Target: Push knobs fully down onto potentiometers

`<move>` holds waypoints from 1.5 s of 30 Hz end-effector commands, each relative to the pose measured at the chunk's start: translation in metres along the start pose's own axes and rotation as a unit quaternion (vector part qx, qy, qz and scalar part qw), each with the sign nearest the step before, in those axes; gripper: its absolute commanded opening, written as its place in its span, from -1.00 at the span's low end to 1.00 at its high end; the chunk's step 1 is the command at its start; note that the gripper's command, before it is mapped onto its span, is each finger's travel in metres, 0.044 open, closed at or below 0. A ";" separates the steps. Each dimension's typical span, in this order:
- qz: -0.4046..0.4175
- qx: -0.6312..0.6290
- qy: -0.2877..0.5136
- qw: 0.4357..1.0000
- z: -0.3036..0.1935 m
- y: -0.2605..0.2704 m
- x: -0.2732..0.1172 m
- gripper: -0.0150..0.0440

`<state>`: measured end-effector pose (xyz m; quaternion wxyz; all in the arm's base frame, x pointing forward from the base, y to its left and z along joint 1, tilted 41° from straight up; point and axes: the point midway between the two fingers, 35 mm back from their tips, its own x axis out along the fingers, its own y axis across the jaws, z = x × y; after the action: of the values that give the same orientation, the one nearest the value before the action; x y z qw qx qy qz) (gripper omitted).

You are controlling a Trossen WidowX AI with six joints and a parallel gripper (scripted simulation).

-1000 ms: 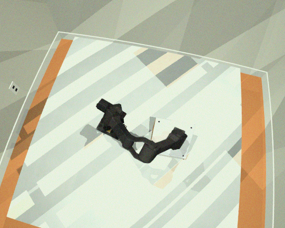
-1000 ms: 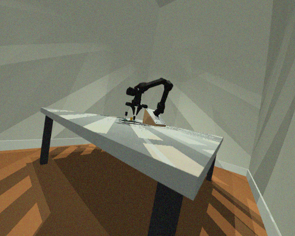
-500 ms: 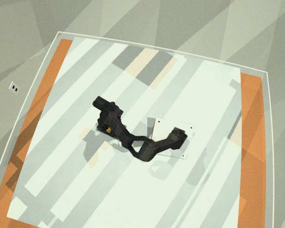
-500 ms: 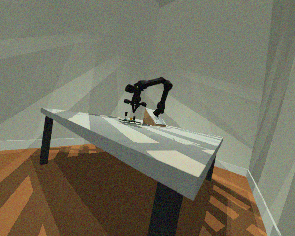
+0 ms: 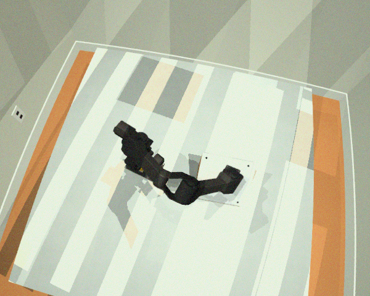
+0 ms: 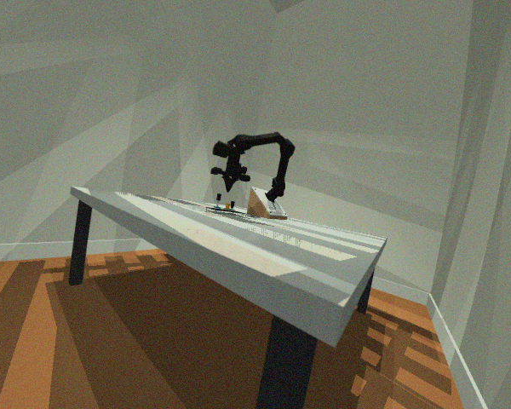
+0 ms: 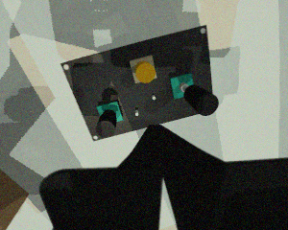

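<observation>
The dark circuit board (image 7: 130, 91) (image 6: 224, 209) stands low on the table, mostly under the arm in the top view. One black knob (image 7: 205, 102) (image 6: 219, 196) stands high, with pale shaft showing between it and its green potentiometer (image 7: 177, 89). The other black knob (image 7: 106, 124) (image 6: 232, 204) is lower, over its green potentiometer (image 7: 116, 111); no bare shaft shows there, but whether it touches is too small to tell. My gripper (image 7: 154, 130) (image 6: 227, 190) is shut and empty, pointing down above the board, clear of both knobs. In the wrist view its tips appear between the knobs, below the board's near edge.
A yellow round part (image 7: 145, 72) (image 6: 227, 205) (image 5: 141, 169) stands on the board between the knobs, with two small pale pins (image 7: 154, 98) (image 7: 136, 113) near it. A wooden wedge with a white sloping top (image 5: 214, 165) (image 6: 258, 205) carries the arm's base beside the board.
</observation>
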<state>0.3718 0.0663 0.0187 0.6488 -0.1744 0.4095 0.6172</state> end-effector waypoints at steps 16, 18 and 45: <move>0.005 -0.328 0.007 0.945 0.009 -0.028 -0.018 -0.49; 0.006 -0.360 0.007 0.933 0.010 -0.030 -0.020 -0.49; 0.013 -0.552 0.006 0.834 0.014 -0.043 -0.010 -0.49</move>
<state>0.4201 0.0595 0.0277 0.4331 -0.5047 0.0047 0.7468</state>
